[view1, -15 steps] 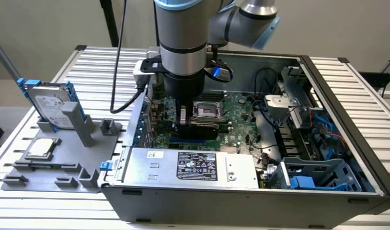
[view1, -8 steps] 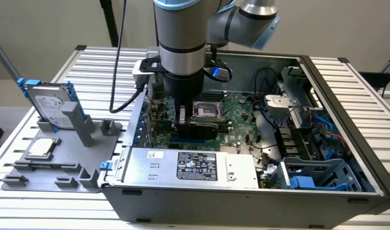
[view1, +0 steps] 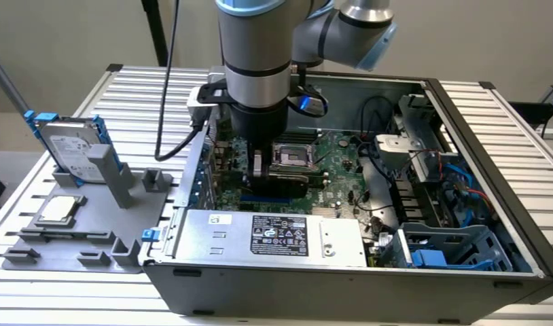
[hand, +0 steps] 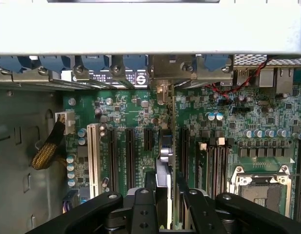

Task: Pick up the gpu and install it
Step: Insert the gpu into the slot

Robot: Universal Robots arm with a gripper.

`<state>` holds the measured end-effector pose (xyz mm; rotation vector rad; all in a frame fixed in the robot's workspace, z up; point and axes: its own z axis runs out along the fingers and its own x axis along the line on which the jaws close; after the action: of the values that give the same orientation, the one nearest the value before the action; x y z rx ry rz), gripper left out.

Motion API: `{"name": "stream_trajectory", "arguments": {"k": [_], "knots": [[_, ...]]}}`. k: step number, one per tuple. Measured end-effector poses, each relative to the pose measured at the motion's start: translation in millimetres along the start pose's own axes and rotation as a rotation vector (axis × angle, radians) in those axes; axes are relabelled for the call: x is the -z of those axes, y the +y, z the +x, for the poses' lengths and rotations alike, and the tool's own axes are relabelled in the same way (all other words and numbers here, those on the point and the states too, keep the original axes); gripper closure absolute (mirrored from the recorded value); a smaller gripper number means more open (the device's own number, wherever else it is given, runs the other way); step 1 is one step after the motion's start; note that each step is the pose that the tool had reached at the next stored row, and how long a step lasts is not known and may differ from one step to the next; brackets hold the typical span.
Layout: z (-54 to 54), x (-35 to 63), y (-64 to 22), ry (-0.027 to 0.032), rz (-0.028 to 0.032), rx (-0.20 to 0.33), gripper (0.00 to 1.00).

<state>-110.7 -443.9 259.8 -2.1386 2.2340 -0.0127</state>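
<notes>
The hand (hand: 166, 204) is reaching down inside the open computer case (view1: 494, 204), just above the green motherboard (hand: 135, 117), and it's gripping the gpu (hand: 164, 165) between its two fingers (hand: 144, 209), closed narrow on the card's top edge. In the wrist view the card is showing edge-on, as a thin dark blade w/ a pale strip along it. Its long axis is running parallel to the row of long expansion slots (hand: 130, 151), w/ its far end pointing toward the case's rear wall, where the blue clips (hand: 94, 62) are sitting. The card is standing upright on its edge, not lying flat.

It's sitting over a slot btwn two other black slots; whether the bottom edge is already touching the slot is hard to tell.

To do this step well, imo: keeping the card vertical and lined up w/ the slot along its whole length, pressing straight down evenly, not rocking it, and making sure the far end is meeting the rear opening rather than catching the case wall.

On the tabletop (view1: 68, 299), outside the case, a hard drive (view1: 73, 146) is standing in a gray holder (view1: 122, 224).
</notes>
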Motion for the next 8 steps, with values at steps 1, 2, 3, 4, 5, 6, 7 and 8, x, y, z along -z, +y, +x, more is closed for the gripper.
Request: {"name": "stream_trajectory", "arguments": {"k": [1, 2, 3, 4, 5, 6, 7, 8], "knots": [[0.0, -0.3, 0.0, 0.0001, 0.0, 0.0, 0.73], [0.0, -0.7, 0.0, 0.0001, -0.0001, 0.0, 0.73], [0.0, -1.1, 0.1, 0.0001, 0.0, 0.0, 0.73], [0.1, -1.5, 0.1, 0.0, 0.0, -0.001, 0.73], [0.1, -1.9, 0.1, 0.0001, 0.0, -0.001, 0.73], [0.1, -2.3, 0.1, 0.0001, 0.0, -0.002, 0.73], [0.1, -2.8, 0.1, 0.0001, 0.0, -0.003, 0.73], [0.1, -3.3, 0.1, 0.0001, 0.0002, -0.005, 0.73]]}}
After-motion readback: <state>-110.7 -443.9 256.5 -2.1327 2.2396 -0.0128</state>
